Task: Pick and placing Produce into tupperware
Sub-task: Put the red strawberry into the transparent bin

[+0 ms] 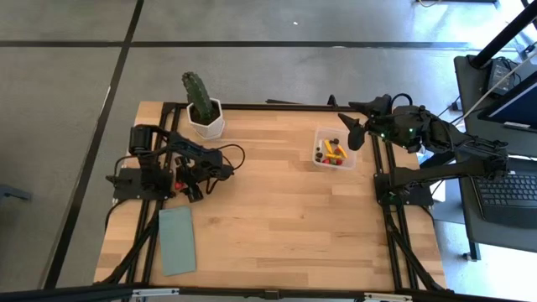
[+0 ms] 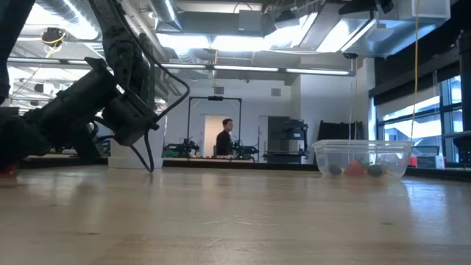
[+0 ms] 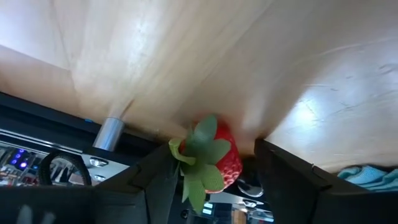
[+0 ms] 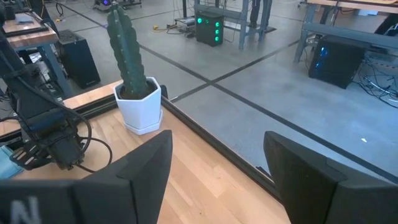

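Strawberry (image 3: 211, 158) between fingers of left gripper (image 1: 186, 182), frame left, jaws not yet closed on it. Right gripper (image 1: 351, 132) above tupperware (image 1: 332, 149) upper right, jaws apart.

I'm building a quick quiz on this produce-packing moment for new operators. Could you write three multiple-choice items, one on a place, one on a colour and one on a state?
1. Where on the table does the tupperware sit?
A. Beside the right arm's base
B. On the green pad
C. At the left edge

2. What colour is the pot of the cactus?
A. Black
B. White
C. Red

3. What is between the left gripper fingers?
A. Nothing
B. A dark berry
C. A strawberry

Answers:
1. A: the high view shows the container on the right half of the table, near the right gripper, while the green pad lies bare at the left front.
2. B: the white pot is plain in the right wrist view.
3. C: the left wrist view shows the red strawberry with green leaves between the two dark fingers.
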